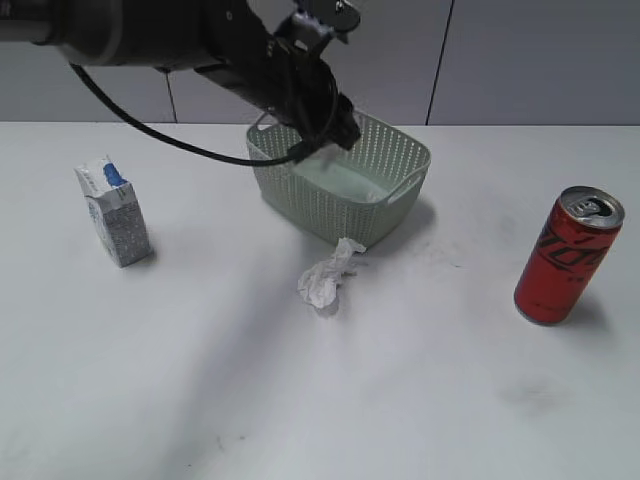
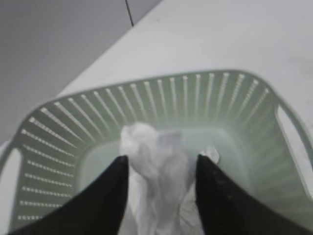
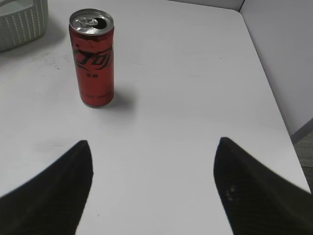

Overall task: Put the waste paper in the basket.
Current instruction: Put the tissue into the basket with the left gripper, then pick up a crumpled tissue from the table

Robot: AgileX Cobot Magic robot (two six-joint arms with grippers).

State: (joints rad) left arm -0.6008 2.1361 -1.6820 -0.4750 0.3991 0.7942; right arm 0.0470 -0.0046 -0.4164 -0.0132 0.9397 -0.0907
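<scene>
Where the white tabletop [image 1: 200, 400] begins at its left side, we see an upright tissue pack [image 1: 113, 212], speckled white with blue at the top; any print on it is too small for us to read. Next comes our left gripper [image 2: 162, 169], reaching over the far rim of the pale green basket [image 1: 395, 150]. In the left wrist view its jaws are opening around a wad of waste paper [image 2: 159, 166], which hangs between them above the inside of the basket. Past the right jaw a small scrap of white [image 2: 211, 154] peeks out low in the basket, though we cannot tell whether it lies on the floor or belongs to the wad above. The exterior view shows only a pale, bare stretch of the basket's floor.

Just in front of the basket, a second crumpled wad [image 1: 328, 277] lies on the tabletop, its upper tip close to or touching the basket's wall.

Farther right, well apart from the basket, stands a red can [image 1: 567, 255] with its tab end up. It carries black script down its side, which we cannot read clearly. Our right gripper [image 3: 154, 191] hovers over bare tabletop near the can, jaws spread wide and holding nothing.
</scene>
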